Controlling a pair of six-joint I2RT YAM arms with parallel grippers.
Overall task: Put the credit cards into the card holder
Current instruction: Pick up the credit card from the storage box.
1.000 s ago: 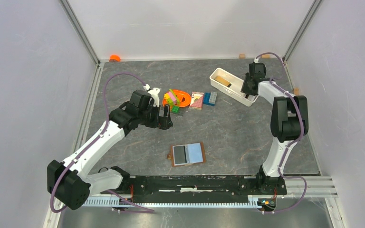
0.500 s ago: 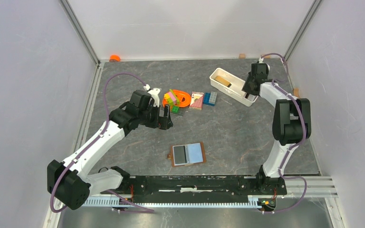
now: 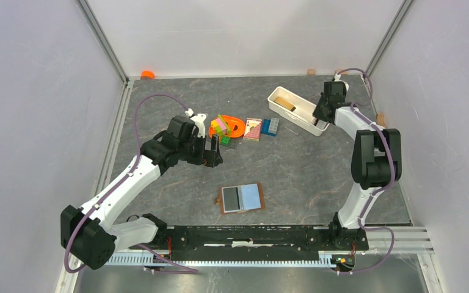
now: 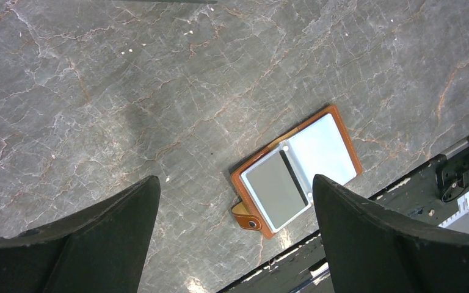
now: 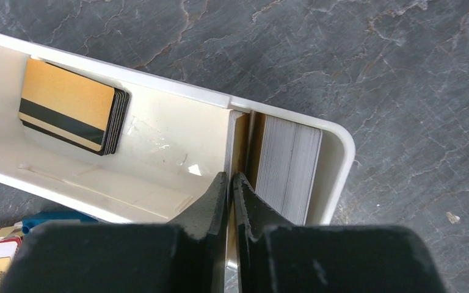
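A brown leather folding card holder (image 3: 242, 198) lies open on the grey stone-patterned table (image 3: 305, 177), well apart from both arms. A dark grey card (image 4: 276, 189) and a light blue card (image 4: 320, 149) lie on its two halves. The left gripper (image 3: 212, 155) hangs over the table, jaws spread wide, holding nothing. The right gripper (image 5: 231, 178) is inside a white rectangular plastic tray (image 5: 171, 85), pinched tight on a thin tan card (image 5: 240, 140) that stands on edge beside an upright pack of cards (image 5: 287, 165). A flat stack of tan, black-striped cards (image 5: 67, 107) lies at the tray's other end.

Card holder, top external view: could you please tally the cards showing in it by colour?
Dark grey card: 1
Light blue card: 1
Total in the open card holder: 2
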